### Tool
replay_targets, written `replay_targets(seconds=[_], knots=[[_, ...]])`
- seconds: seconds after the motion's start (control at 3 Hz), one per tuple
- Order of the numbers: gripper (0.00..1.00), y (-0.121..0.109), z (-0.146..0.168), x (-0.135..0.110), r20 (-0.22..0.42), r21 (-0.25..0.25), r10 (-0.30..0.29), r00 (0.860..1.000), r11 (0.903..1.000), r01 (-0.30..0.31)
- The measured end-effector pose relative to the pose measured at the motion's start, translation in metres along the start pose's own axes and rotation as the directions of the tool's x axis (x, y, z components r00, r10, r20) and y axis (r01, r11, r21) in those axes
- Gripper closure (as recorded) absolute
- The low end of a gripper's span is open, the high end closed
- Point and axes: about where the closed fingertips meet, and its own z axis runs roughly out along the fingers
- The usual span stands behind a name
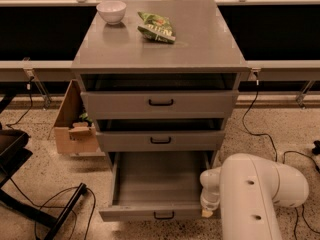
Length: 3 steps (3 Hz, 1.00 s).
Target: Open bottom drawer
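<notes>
The bottom drawer [160,184] of the grey cabinet is pulled well out, showing a plain grey inside. Its shallow front panel carries a small black bar handle [164,215]. Above it, the middle drawer [161,140] and the top drawer [161,103] sit slightly ajar. My gripper [207,212] hangs at the right front corner of the bottom drawer, beside its front panel. My white arm [255,194] fills the lower right and hides most of the gripper.
A white bowl [111,10] and a green snack bag [157,27] lie on the cabinet top. A cardboard box [75,129] stands left of the cabinet. Black cables [60,204] and a dark stand [15,164] lie on the floor at the left.
</notes>
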Motion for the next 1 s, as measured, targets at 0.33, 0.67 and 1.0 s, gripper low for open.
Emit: replay_targets(seconds=[0.33, 0.67, 1.0], knots=[[1.0, -0.006, -0.0051, 0.0076, -0.012, 0.018, 0.008, 1.0, 0.9998, -0.008], [1.0, -0.0003, -0.0035, 0.0093, -0.02, 0.012, 0.012, 1.0, 0.9999, -0.012], [0.74, -0.0003, -0.0034, 0.0092, -0.02, 0.012, 0.012, 1.0, 0.9999, -0.012]])
